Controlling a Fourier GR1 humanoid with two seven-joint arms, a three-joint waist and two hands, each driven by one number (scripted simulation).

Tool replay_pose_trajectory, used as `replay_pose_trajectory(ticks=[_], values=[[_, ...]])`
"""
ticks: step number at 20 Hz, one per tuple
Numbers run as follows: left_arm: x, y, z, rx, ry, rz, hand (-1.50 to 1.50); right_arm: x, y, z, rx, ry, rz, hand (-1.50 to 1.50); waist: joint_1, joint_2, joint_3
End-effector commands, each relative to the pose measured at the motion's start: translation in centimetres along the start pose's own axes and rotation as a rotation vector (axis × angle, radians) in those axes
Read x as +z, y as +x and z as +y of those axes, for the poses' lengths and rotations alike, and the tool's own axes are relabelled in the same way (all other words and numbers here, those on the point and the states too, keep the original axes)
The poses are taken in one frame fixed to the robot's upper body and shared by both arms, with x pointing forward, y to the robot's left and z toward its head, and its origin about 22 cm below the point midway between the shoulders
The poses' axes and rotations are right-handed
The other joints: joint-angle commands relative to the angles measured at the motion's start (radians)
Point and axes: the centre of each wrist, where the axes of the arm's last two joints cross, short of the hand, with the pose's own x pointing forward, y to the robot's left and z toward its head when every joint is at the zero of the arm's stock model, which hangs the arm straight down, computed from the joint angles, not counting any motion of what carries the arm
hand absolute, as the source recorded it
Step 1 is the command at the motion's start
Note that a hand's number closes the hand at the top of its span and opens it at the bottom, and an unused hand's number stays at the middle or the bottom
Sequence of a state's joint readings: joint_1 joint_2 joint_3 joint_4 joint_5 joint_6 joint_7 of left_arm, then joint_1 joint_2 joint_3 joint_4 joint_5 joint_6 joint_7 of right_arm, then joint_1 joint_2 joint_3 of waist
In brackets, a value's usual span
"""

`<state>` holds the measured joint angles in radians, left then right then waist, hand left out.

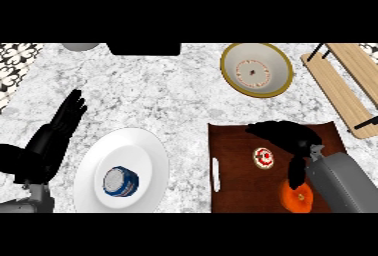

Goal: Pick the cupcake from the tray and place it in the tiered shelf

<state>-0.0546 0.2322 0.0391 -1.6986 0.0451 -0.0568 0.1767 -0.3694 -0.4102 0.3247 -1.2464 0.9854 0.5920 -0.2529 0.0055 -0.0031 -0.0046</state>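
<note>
The cupcake (263, 157), white with a red rim, sits on the dark brown tray (236, 150) at the lower right. My right hand (284, 135) hangs just above and to the right of it, fingers spread to the left and thumb pointing down beside the cupcake, not closed on it. The tiered shelf (347, 85), light wood with black rails, stands at the far right. At the left edge my left hand (55, 127) rests open, fingers up.
An orange fruit (298, 197) lies on the tray under my right forearm. A white plate (122, 170) holds a blue-rimmed can (119, 181). A yellow-rimmed bowl (256, 69) with a patterned bottom stands behind the tray. A dark box (144, 48) sits at the back.
</note>
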Motion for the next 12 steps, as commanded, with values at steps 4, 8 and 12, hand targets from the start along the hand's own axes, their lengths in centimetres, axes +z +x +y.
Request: replay_pose_trajectory(ticks=[4,8,12], values=[[1.1,-0.3,-0.3,0.001,0.008,0.007,0.0,-2.3,-1.4,3.0,-0.023,0.054,0.006,-1.5,0.004,0.004,0.005],[0.9,0.4,0.0,0.002,-0.013,-0.002,0.0,-2.4,-2.3,5.7,-0.039,0.088,-0.008,-1.5,0.004,0.004,0.005],[-0.7,0.1,-0.8,-0.012,0.005,0.004,0.0,-3.0,-1.5,5.2,-0.038,0.082,-0.025,-1.5,-0.004,0.004,0.005]])
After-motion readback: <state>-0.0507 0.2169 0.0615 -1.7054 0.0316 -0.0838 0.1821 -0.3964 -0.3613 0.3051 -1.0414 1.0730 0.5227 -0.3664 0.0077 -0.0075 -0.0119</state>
